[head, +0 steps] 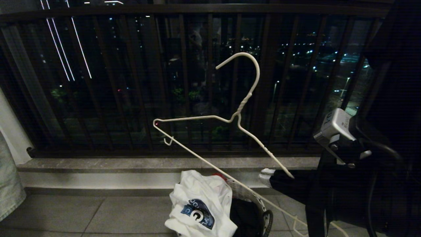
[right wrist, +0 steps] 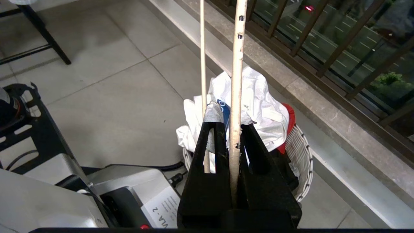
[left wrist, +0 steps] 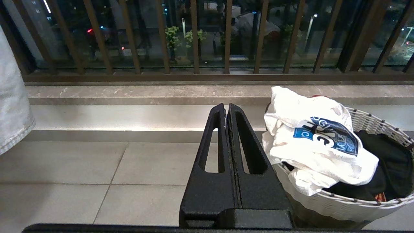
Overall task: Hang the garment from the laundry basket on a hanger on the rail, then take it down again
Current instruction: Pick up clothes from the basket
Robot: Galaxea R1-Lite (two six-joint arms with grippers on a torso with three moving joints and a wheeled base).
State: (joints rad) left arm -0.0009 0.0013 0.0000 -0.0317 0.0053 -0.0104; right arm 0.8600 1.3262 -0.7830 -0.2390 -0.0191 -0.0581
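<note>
The white T-shirt garment [head: 197, 200] [left wrist: 317, 149] [right wrist: 262, 103] with a blue chest logo lies heaped over the near rim of the round white woven laundry basket [head: 251, 194] [left wrist: 339, 204] [right wrist: 302, 155] on the floor tiles. My right gripper [head: 268, 176] [right wrist: 231, 124] is shut on one shoulder wire of the thin white wire hanger [head: 240, 108] [right wrist: 236, 81]. It holds the hanger tilted above the basket, hook uppermost. My left gripper [left wrist: 226, 106] is shut and empty, low beside the basket. The rail is out of view.
A dark barred balcony railing [head: 197, 82] stands on a stone ledge [head: 98, 163] just behind the basket. Pale denim cloth [head: 10, 184] [left wrist: 13, 113] hangs at the far left. A black garment [left wrist: 388, 161] and a red cloth [right wrist: 289, 126] lie in the basket. My base [right wrist: 64, 181] is close by.
</note>
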